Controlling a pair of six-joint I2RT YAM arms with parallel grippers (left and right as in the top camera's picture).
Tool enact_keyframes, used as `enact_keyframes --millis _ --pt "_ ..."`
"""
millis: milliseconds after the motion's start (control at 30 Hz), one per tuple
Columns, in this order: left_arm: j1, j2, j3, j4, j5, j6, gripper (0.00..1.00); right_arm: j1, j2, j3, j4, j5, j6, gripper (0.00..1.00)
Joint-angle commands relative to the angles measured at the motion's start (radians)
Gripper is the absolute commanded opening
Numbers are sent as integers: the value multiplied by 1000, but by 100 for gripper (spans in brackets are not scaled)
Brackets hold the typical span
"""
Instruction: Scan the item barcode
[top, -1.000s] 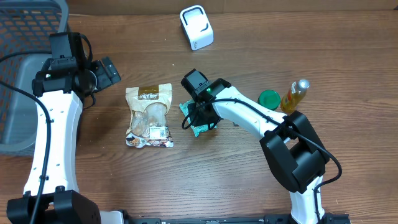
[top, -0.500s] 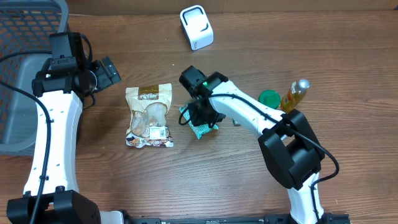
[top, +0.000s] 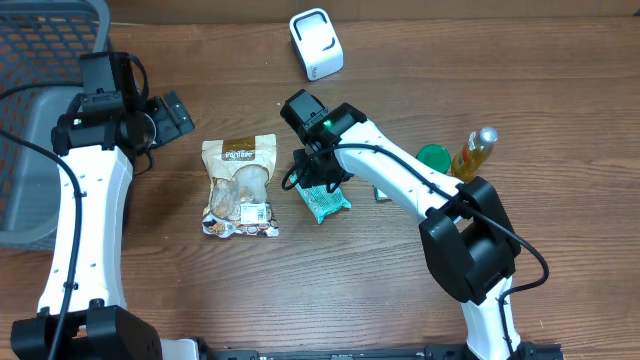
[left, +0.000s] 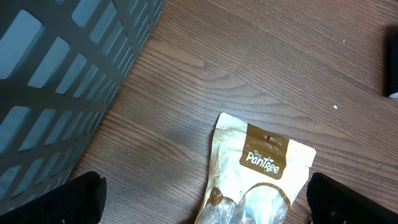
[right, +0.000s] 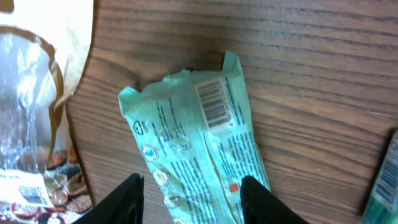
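Jaws apart astride the green packet (right: 186, 146), the right gripper (right: 193, 200) should clamp below the upturned barcode (right: 214, 106), keeping it unobscured for the white scanner (top: 316, 43); the left gripper (top: 178, 115) hangs open.

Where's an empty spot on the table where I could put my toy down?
The table is bare on the robot's side of the snack pouch and green packet. More room lies right of the white scanner, above the bottle. It's crowded around the right gripper.
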Motion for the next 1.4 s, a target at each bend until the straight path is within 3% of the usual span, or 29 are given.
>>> enact_keyframes --millis 0,333,567,900,1200,1367 --pt "8 5 8 4 -6 4 100 7 3 -48 45 10 30 45" --pt "8 5 8 4 -6 4 100 7 3 -238 271 10 30 45" --pt "8 5 8 4 -6 3 99 7 2 -221 260 8 30 46" --pt "8 5 8 4 -6 4 100 7 -3 18 96 50 26 46" --pt "8 5 8 4 -6 3 100 7 7 -29 138 93 27 36" --pt "8 5 8 4 -6 3 99 7 33 -70 166 92 27 36"
